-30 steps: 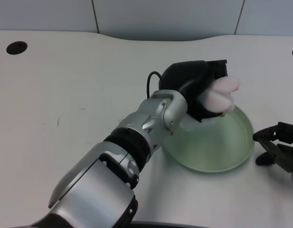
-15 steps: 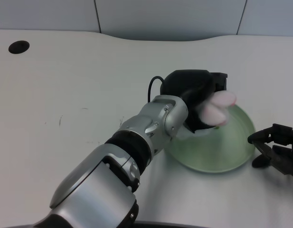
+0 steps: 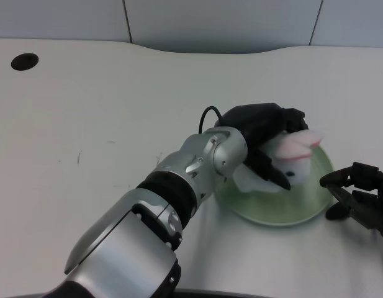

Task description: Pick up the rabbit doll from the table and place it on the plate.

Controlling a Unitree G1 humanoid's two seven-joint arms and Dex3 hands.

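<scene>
Nearest you, the silver left forearm (image 3: pixel 179 186) runs from the lower left up toward the middle of the white bench (image 3: pixel 85 112). At its end you see the left robot hand (image 3: pixel 262 133), black, with its fingers (image 3: pixel 272 174) opening around the doll (image 3: pixel 293 155) and letting go of it. A thin black cable (image 3: pixel 208 113) loops up just behind the wrist.

The doll is a small soft thing, white in the body with pale pink ears that stick out to the right past the fingers. You can make out a small dark mark on its face, though the picture is blurred there and finer detail does not show. Much of its body is hidden under the hand.

The doll sits over the plate (image 3: pixel 303 202), a round pale green dish lying flat on the bench under the hand. You cannot tell whether the doll touches the plate or hangs just above it.

Farther off, a dark round hole (image 3: pixel 23 61) marks the bench near its back left edge.
</scene>
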